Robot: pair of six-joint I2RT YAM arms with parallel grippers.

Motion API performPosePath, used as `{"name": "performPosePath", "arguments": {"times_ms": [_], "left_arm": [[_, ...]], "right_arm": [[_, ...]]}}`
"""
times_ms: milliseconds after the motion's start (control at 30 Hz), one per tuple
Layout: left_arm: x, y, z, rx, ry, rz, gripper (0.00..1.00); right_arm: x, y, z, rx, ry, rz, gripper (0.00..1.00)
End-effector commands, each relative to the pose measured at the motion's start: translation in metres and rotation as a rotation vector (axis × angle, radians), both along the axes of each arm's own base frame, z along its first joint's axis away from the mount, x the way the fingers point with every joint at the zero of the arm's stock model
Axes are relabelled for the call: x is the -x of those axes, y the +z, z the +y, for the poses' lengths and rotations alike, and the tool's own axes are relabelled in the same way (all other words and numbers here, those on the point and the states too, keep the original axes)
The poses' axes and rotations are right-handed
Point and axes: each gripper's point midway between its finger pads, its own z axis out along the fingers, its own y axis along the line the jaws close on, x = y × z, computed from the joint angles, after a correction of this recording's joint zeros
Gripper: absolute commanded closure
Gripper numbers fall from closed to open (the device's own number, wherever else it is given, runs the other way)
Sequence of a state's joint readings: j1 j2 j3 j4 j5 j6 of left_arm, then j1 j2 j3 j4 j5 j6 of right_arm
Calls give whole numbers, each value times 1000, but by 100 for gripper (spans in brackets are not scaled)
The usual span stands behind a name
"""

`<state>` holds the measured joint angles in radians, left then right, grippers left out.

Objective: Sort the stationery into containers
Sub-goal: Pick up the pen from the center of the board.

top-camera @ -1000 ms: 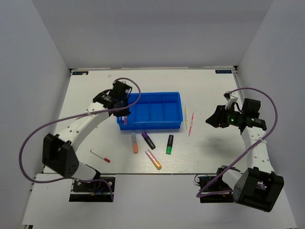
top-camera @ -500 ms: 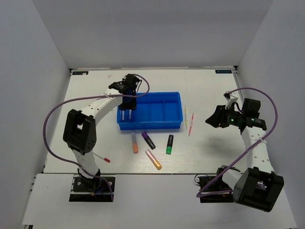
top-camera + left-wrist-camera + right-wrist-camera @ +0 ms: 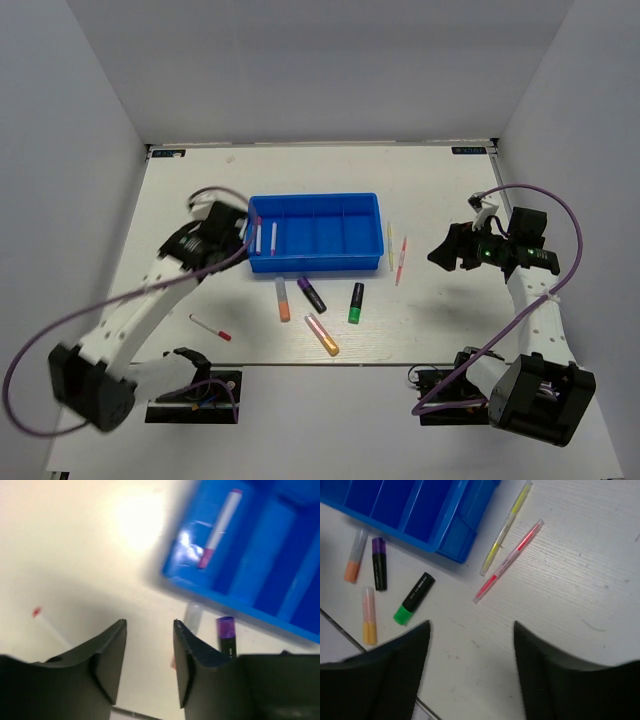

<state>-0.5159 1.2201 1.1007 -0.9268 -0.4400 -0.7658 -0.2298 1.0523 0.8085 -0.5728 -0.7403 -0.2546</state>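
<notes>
Well, the pale surface (image 3: pixel 450 180) sits boxed in by plain grey walls (image 3: pixel 330 70) on three sides, with a small blue label (image 3: pixel 470 150) at its far right corner. The blue tray (image 3: pixel 315 264) lies a little left of centre, and two thin pens (image 3: pixel 273 238) rest side by side in its leftmost compartment. The left gripper (image 3: pixel 149 660) hovers just beside the tray's left end, fingers spread with nothing between them. In front of the tray, loose on the surface, lie the orange highlighter (image 3: pixel 283 299), the purple and black highlighter (image 3: pixel 312 294), the green and black highlighter (image 3: pixel 356 302) and, nearer the arms, the pink and orange highlighter (image 3: pixel 322 335). The white pen with a red cap (image 3: pixel 211 327) lies apart, towards the near left. Right of the tray lie the yellow pen (image 3: pixel 506 527) and pink pen (image 3: pixel 507 562), close together. The right gripper (image 3: pixel 470 670) hangs above bare surface beyond them, also spread wide and empty.
</notes>
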Motion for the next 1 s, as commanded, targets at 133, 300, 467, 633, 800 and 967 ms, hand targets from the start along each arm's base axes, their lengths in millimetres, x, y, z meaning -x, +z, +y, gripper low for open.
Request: {"name": "performPosePath", "arguments": {"times_ms": [133,300,467,633,800,967], "left_arm": [[90,-73,76,82,462,142,45],[113,-117,80,109,548,261,43],[121,-139,81,123,606,312,42],[129,-157,83,120,629,347,42],[127,-181,80,184,655,332,46],[139,-198,86,157,675,356,61]], "right_arm": [[1,19,8,-39,53,-45,68],[1,20,7,-32,47,-57,58],[1,19,5,-19,35,-62,55],[1,16,3,-21,31,-52,54],[1,17,1,-20,26,-55,54],[1,16,0,-29,19,-50,54]]}}
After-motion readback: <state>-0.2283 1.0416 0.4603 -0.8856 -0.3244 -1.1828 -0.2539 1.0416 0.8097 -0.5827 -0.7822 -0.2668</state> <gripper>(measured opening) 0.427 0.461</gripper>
